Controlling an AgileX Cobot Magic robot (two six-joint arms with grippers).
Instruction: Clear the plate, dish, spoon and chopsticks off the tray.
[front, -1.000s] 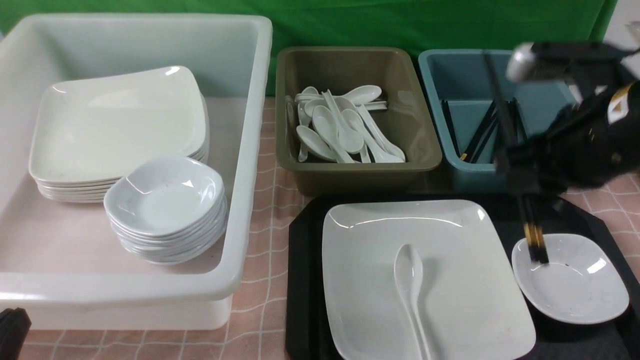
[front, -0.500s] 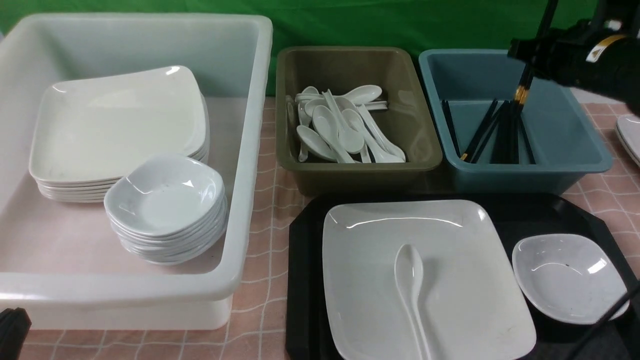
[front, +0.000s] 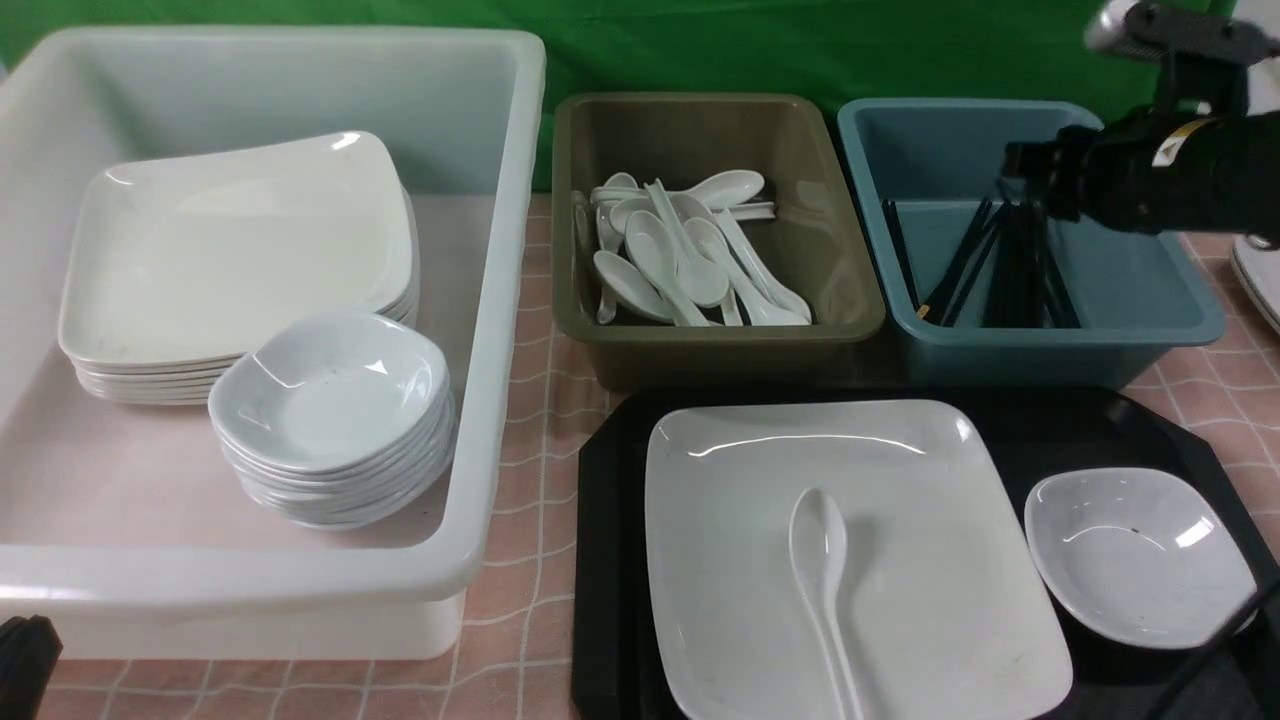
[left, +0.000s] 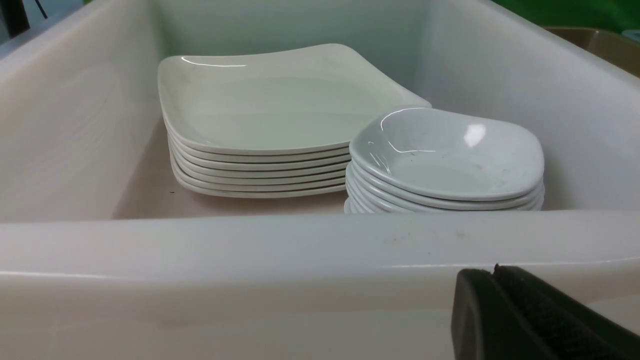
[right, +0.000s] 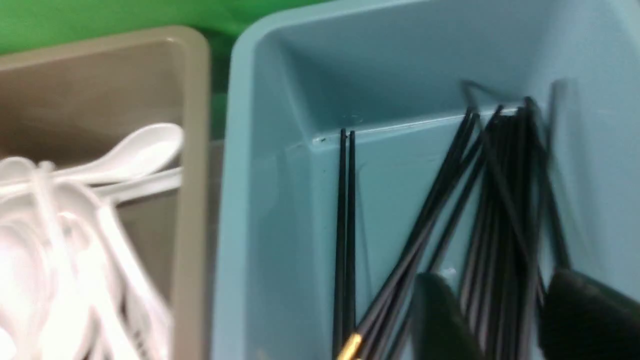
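Observation:
The large white plate (front: 900, 520) lies on the black tray (front: 605, 560) with the white spoon (front: 820, 560) resting on it. The small dish (front: 1140, 555) sits on the tray to the plate's right. My right gripper (front: 1025, 195) hovers over the blue bin (front: 1150, 300). In the right wrist view the gripper (right: 500, 315) is open, its fingers apart above several black chopsticks (right: 505, 200) lying in the bin. I cannot tell the carried pair from the others. My left gripper (left: 495, 272) is shut and empty, just outside the white tub's near wall.
The white tub (front: 500, 300) on the left holds a stack of plates (front: 235, 250) and a stack of dishes (front: 335, 410). The olive bin (front: 700, 130) holds several spoons. Another white plate edge (front: 1262, 285) shows at far right.
My right gripper carried the chopsticks up from above the dish to the blue bin, then lowered over it. Its jaws now stand open over the bin's chopsticks. The left arm has not moved.

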